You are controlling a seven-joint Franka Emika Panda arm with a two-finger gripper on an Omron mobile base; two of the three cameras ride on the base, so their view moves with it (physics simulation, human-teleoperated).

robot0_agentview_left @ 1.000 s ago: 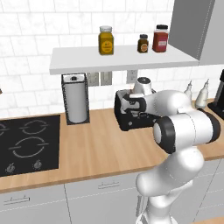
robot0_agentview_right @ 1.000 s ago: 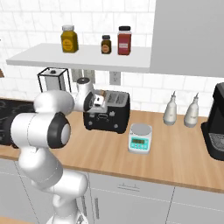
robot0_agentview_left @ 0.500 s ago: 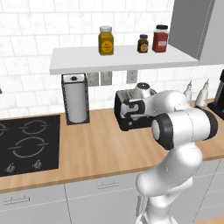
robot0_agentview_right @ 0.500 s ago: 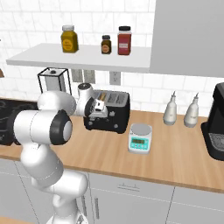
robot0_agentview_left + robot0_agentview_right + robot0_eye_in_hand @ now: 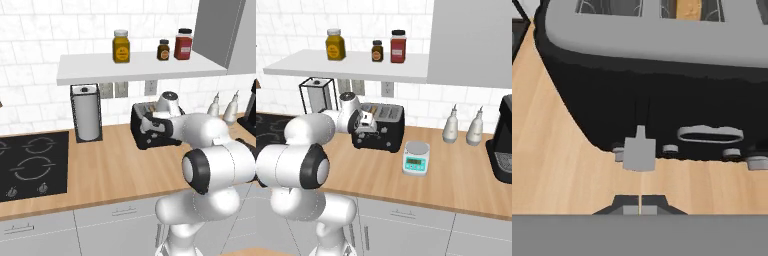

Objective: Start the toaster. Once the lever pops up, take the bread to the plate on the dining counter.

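The gripper (image 5: 640, 209) has its two jaws pressed together, with nothing between them. It points at the front of the toaster (image 5: 662, 85), low down by the wood counter (image 5: 557, 170). Right in front of the finger tips (image 5: 630, 210) is the grey lever (image 5: 640, 152), which sits at the bottom of its slot. The tips look very close to the lever, but it is hard to tell whether they touch it.

The toaster is a black box with a grey top. Small grey knobs (image 5: 670, 149) and a long oval button (image 5: 710, 134) line its face, to the side of the lever. In one of the top slots you can see a bit of tan bread (image 5: 687, 7), down inside, above and beyond the jaws.

From the base cameras, the toaster (image 5: 379, 128) stands by the back wall. A small scale (image 5: 416, 158) rests just beside it. A paper towel holder (image 5: 87, 112) stands on its other side, near the black cooktop (image 5: 30, 165).
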